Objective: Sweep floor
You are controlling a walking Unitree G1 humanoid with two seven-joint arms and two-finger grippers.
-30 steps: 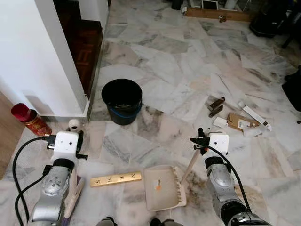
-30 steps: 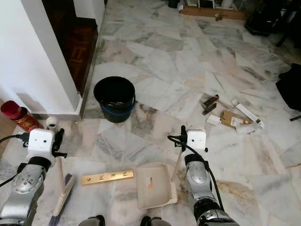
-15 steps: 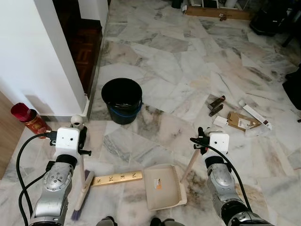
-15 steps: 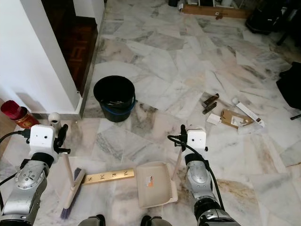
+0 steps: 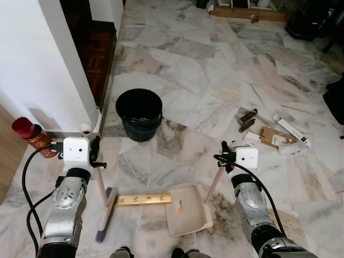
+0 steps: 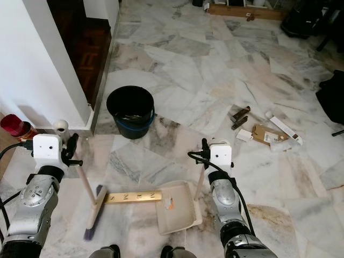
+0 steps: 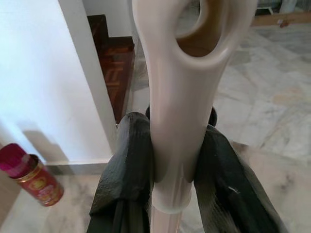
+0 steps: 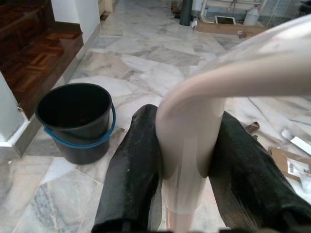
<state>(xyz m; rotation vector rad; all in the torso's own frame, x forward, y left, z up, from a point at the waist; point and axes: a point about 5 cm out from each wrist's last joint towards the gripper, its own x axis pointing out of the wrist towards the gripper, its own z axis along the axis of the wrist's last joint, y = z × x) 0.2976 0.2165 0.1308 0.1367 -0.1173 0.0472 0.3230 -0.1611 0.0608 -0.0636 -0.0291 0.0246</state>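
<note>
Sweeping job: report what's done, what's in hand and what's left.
Done: both tools are gripped, the left gripper shut on the broom, the right gripper on the dustpan. In hand: the broom head presses the yellow ruler against the dustpan's mouth. Left: the cardboard and wood scraps and emptying into the black bucket.

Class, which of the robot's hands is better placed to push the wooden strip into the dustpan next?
Left. The left hand holds the broom, whose head touches the wooden strip. The right hand merely steadies the dustpan.
</note>
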